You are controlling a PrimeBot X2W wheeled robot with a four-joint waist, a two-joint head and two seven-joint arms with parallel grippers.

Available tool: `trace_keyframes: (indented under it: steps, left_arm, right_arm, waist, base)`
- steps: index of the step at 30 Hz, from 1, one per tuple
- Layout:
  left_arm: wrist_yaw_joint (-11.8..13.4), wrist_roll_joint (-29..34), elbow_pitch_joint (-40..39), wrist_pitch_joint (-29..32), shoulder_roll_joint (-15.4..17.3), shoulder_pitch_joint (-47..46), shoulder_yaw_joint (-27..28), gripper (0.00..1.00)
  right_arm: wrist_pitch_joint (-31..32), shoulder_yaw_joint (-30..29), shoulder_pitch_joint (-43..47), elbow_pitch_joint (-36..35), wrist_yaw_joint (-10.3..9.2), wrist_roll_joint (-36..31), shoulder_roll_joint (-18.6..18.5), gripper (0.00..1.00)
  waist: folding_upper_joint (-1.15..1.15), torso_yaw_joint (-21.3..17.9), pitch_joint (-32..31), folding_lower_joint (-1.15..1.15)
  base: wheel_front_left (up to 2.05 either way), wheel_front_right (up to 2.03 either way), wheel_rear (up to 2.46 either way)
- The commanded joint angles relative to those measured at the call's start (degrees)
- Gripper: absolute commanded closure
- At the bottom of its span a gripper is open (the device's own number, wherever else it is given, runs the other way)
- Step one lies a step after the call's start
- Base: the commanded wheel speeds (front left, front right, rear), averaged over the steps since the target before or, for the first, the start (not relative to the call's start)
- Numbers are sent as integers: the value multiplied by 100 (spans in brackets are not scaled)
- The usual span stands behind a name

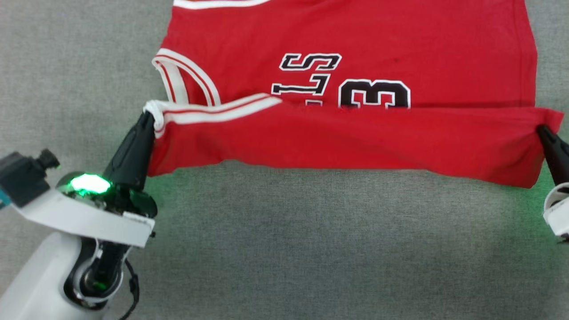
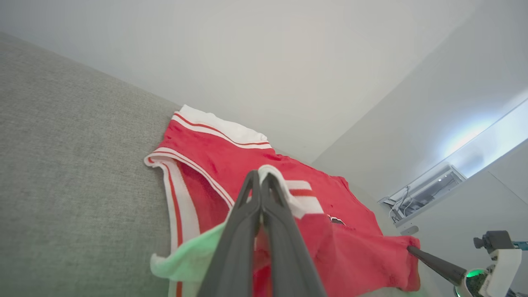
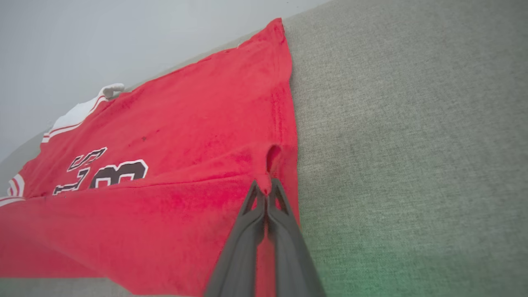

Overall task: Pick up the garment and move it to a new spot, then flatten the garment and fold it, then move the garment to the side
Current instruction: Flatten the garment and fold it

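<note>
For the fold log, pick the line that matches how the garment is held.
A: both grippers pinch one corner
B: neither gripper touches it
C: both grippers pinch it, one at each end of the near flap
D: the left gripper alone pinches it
C: the left gripper is shut on the striped-trim corner and the right gripper on the opposite red corner of the garment.

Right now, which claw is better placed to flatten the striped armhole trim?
Left. The left claw is shut on the jersey at its striped trim; the right claw pinches the opposite hem corner.
</note>
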Motion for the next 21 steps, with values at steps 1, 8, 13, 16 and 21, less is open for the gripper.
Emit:
trace_keyframes:
  steps: [1,8,13,16,21]
  left_arm:
    - [8,8,45,6,-16,-75,5,100]
    - [8,445,707,5,-32,-317,-172,100]
    - [8,693,1103,7,-56,-417,-286,100]
    - [8,806,1275,8,8,-496,-468,100]
    - [8,779,1485,13,168,-632,-809,100]
  right_arm:
    - [-54,-31,-66,46,-4,15,24,100]
    - [-399,-16,-383,618,-4,3,106,100]
    - [-587,76,-474,974,-4,-98,127,100]
    - [-660,147,-462,1169,-6,-116,105,100]
    - [-785,280,-484,1340,-6,-146,72,100]
  waist:
    - [0,-2,52,0]
    - [0,-48,233,0]
    - [0,-27,366,0]
    - [0,-19,411,0]
    - [0,-28,379,0]
  base:
    - [0,0,0]
    - [0,0,0]
    - [0,0,0]
    - [0,0,0]
    - [0,0,0]
